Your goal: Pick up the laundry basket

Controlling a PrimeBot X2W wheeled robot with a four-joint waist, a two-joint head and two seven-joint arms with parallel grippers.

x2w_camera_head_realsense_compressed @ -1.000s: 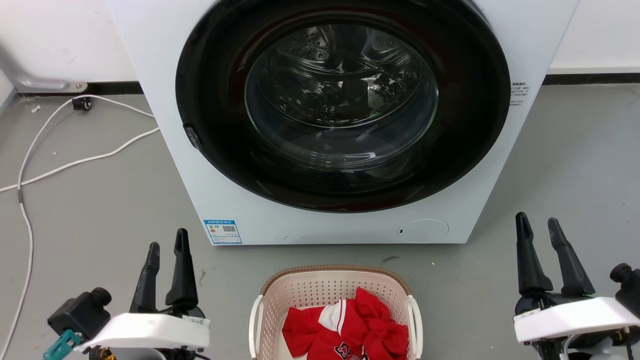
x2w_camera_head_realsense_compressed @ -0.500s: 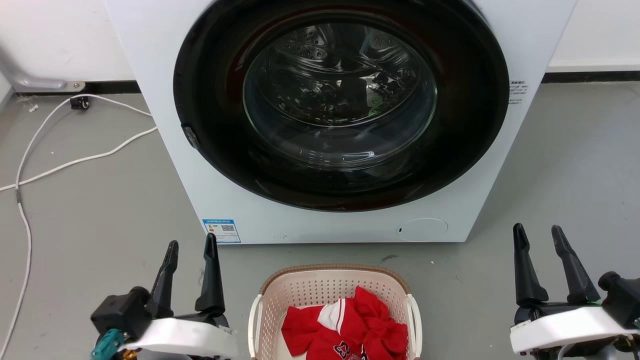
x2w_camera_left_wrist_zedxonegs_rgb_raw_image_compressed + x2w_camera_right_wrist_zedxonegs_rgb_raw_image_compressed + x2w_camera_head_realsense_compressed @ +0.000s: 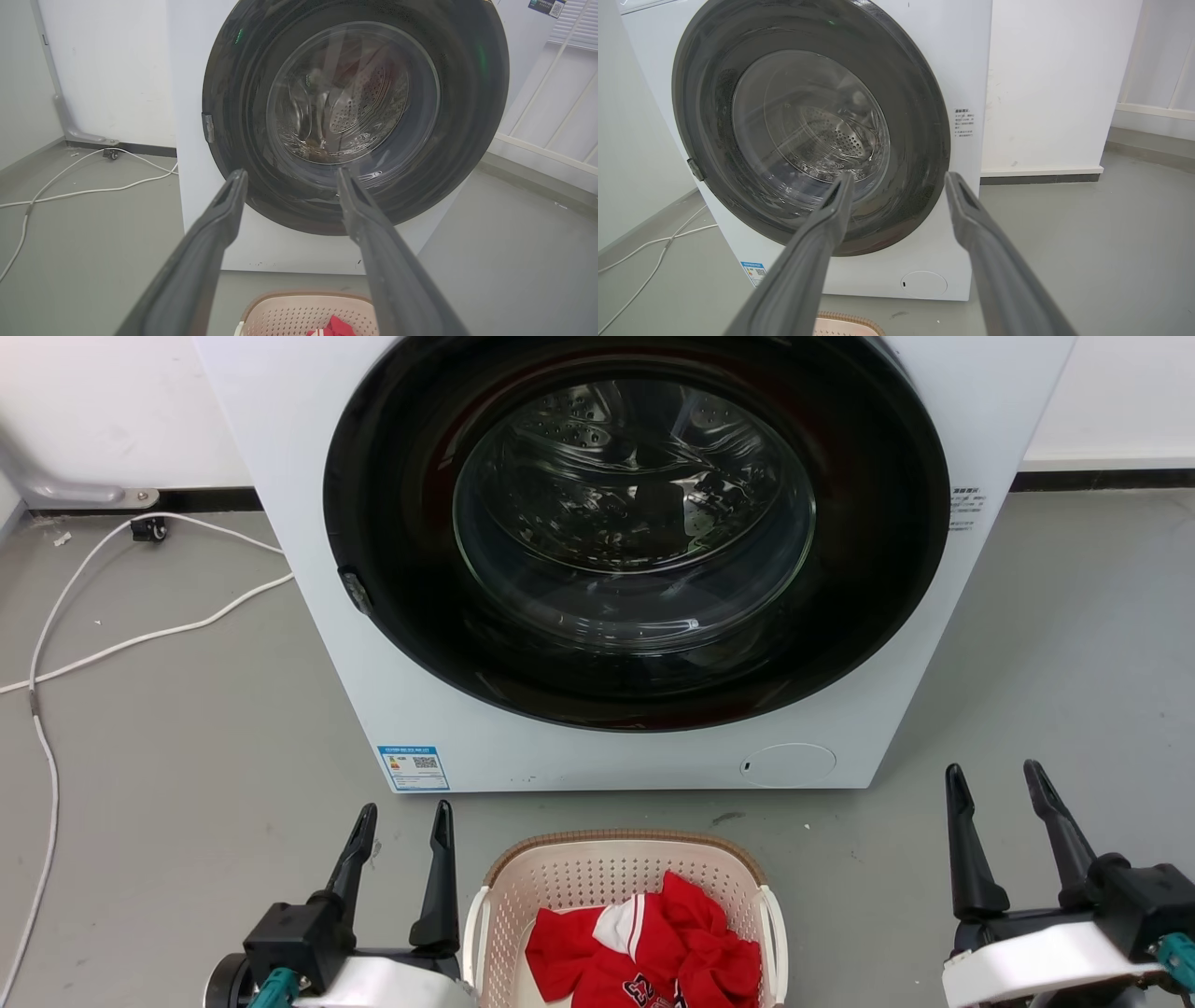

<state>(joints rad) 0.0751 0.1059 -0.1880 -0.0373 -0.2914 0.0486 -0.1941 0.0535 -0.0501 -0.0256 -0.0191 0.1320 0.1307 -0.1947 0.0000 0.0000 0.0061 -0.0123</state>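
Note:
The laundry basket, cream perforated plastic with a brown woven-look rim and white side handles, sits on the floor at the bottom centre of the head view with red and white clothing in it. Its far rim also shows at the bottom of the left wrist view and the right wrist view. My left gripper stands open just left of the basket's left handle, apart from it. Well off to the right of the basket, my right gripper is open and holds nothing.
A white front-loading washing machine with a shut dark round door stands directly behind the basket. White cables trail over the grey floor at the left. A white wall with a dark skirting runs behind.
My left gripper has moved right and down toward the basket's left side. The right gripper has sunk slightly and shifted a little left. The basket has stayed put.

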